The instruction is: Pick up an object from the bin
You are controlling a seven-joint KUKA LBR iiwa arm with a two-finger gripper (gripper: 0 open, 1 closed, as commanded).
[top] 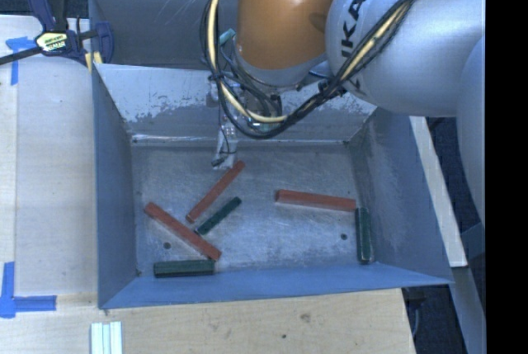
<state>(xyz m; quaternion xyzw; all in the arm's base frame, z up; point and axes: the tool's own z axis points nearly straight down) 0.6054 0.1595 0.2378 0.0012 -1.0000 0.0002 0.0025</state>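
Note:
My gripper [224, 153] hangs below the orange-domed wrist at the back middle of the bin, its metal fingertips just above the upper end of a red-brown stick [216, 191] that lies diagonally on the bin floor. A dark green stick [219, 215] lies right beside that stick, on its lower right. Another red-brown stick [182, 232] slants across the front left. Nothing shows between the fingers.
A dark green stick [183, 267] lies along the front wall at the left. A red-brown stick [315, 200] lies flat at the right, with a dark green stick [363, 235] lying along the right wall. The arm covers the bin's back right.

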